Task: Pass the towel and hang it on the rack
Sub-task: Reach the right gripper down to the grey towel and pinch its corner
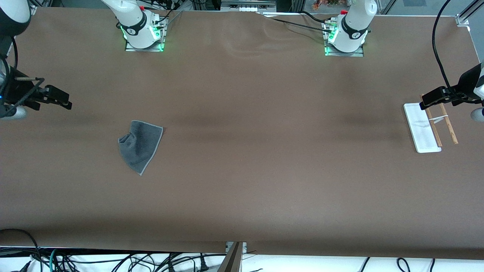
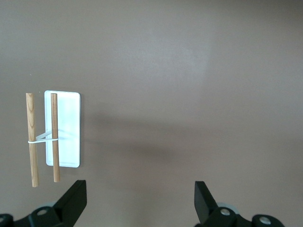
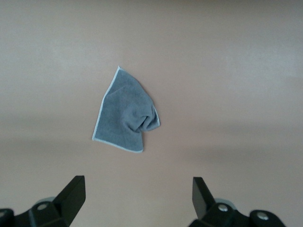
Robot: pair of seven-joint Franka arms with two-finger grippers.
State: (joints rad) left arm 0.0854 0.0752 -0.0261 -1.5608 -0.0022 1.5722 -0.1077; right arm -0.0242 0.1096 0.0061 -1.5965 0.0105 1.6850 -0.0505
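Note:
The towel (image 1: 140, 145) lies crumpled on the brown table toward the right arm's end, dark grey side up with a light stitched edge. It also shows in the right wrist view (image 3: 125, 116). My right gripper (image 1: 62, 99) (image 3: 138, 191) is open and empty, up over bare table at that end, apart from the towel. The rack (image 1: 431, 126) stands at the left arm's end, with a white base and two brown rods. It also shows in the left wrist view (image 2: 52, 137). My left gripper (image 1: 429, 100) (image 2: 140, 194) is open and empty, over the rack's end nearest the bases.
A black cable (image 1: 438, 45) hangs down to the left arm's wrist. Another cable (image 1: 298, 24) lies on the table by the left arm's base. Loose cables (image 1: 113, 260) lie below the table's edge nearest the front camera.

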